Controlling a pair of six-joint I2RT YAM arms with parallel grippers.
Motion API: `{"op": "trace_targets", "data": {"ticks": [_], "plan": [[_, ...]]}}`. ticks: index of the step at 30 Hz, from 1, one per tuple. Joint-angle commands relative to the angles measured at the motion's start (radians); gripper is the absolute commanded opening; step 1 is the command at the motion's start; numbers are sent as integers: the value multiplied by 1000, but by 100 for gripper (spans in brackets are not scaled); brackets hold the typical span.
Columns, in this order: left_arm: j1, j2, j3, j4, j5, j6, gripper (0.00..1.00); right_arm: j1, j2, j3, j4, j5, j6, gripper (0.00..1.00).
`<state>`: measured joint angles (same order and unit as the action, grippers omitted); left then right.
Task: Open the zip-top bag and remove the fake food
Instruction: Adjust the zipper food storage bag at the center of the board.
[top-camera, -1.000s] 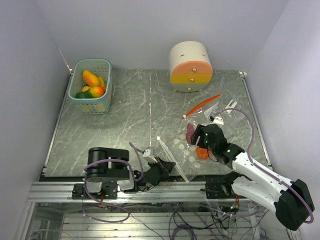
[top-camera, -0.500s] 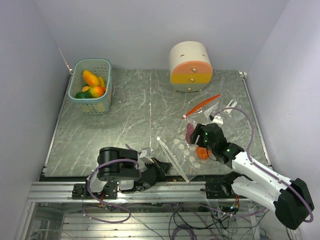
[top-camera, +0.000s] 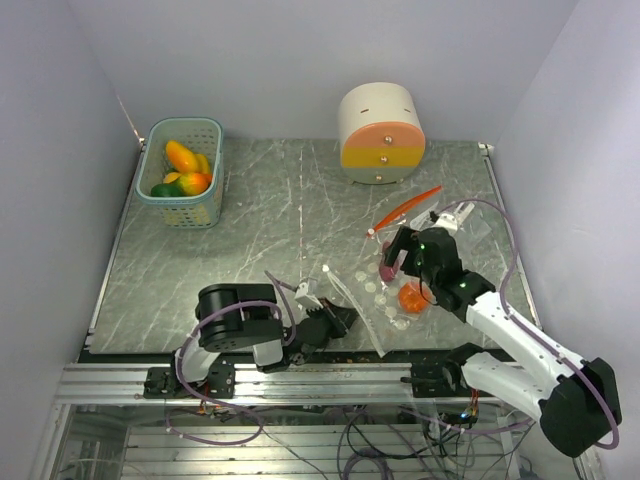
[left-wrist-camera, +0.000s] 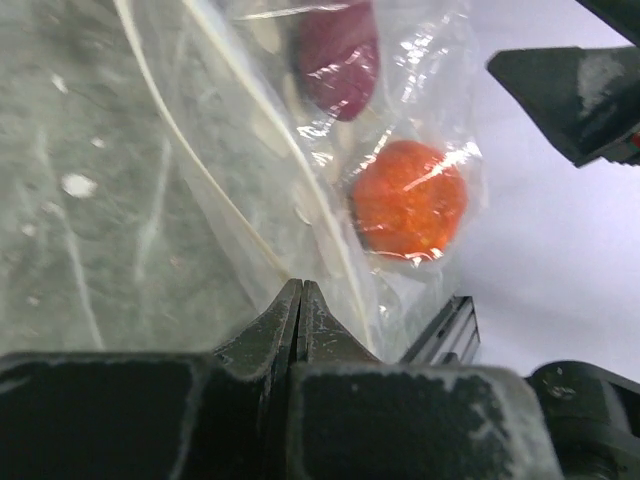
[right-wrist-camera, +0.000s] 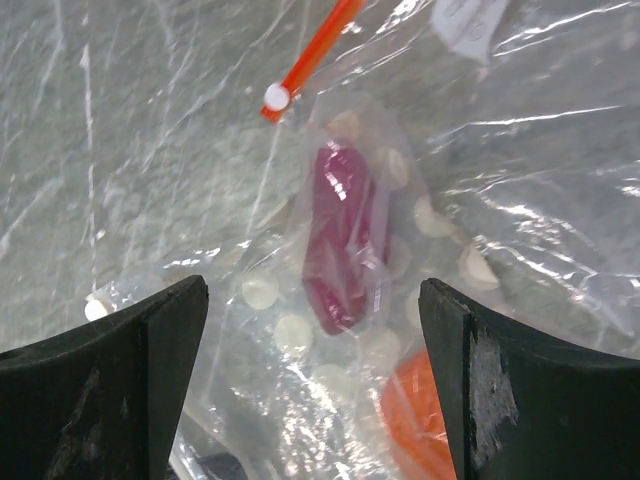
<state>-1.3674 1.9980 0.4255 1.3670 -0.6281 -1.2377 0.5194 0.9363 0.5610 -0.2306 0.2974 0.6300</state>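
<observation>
Clear-plastic zip-top bag (top-camera: 372, 300), top view: lay front right on the marbled desk (top-camera: 250, 220), fake food inside. Right claw (top-camera: 393, 262) hung over it; left claw (top-camera: 343, 320) sat at its near corner.

Left wrist view: left claw (left-wrist-camera: 300, 296) clenched on the bag's film, with the orange ball (left-wrist-camera: 410, 198) and purple piece (left-wrist-camera: 340, 60) ahead.

Right wrist view: right claw (right-wrist-camera: 310, 300) spread wide, empty. Purple piece (right-wrist-camera: 340, 240) sat centred between its fingers, long axis running away from the claw; orange ball (right-wrist-camera: 425, 425) just beside. Both glossy.
</observation>
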Motion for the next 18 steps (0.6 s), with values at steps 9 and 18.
{"op": "trace_targets", "data": {"ticks": [9, 18], "plan": [[54, 49, 1, 102, 113, -12, 7, -250, 58, -19, 46, -164, -72, 85], [33, 33, -98, 203, 118, -52, 8, -289, 69, -41, 65, -194, -81, 84]]}}
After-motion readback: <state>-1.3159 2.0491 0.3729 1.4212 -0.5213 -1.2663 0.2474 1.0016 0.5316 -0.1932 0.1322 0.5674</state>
